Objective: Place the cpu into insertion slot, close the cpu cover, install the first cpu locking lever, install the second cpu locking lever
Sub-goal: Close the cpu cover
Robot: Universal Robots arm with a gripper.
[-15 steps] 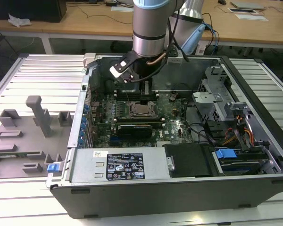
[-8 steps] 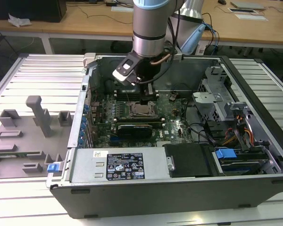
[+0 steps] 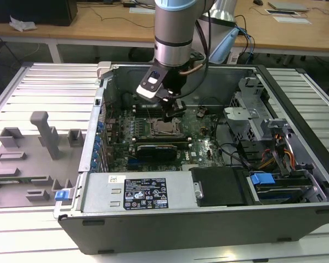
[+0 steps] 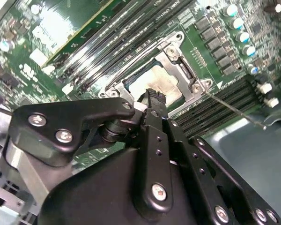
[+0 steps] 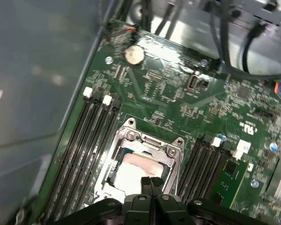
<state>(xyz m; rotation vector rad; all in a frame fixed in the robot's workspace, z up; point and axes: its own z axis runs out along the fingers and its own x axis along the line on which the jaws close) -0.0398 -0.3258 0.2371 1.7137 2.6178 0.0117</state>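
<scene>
Open overhead inside the computer case (image 3: pixel 208 230). Directly above the insertion slot (image 3: pixel 164 129), taken up by the gripper (image 3: pixel 172 115), fingertips (image 5: pixel 146 183) pressed together over the cpu (image 5: pixel 131 171). Flanked closely by low memory slots (image 5: pixel 91 140). Blocked just nearer by the black graphics card (image 3: pixel 159 148); at the exterior view's right by the drive cage (image 3: pixel 247 109) and loose cables (image 3: pixel 233 153). Walled along the near side by the power supply (image 3: pixel 148 192).

Exterior view: I logged bright, even overhead room light. The computer case (image 3: pixel 208 219) interior sat in mild shadow, and the arm (image 3: pixel 175 33) darkened the motherboard (image 3: pixel 203 131) below it.
Second wrist view: white glare washed out part of the motherboard and the cpu (image 4: pixel 161 79). The black gripper (image 4: pixel 153 96) body was dim near the lens.
First wrist view: I noted the case wall (image 5: pixel 37 70) hazy and soft, with pale glare on the cpu.
</scene>
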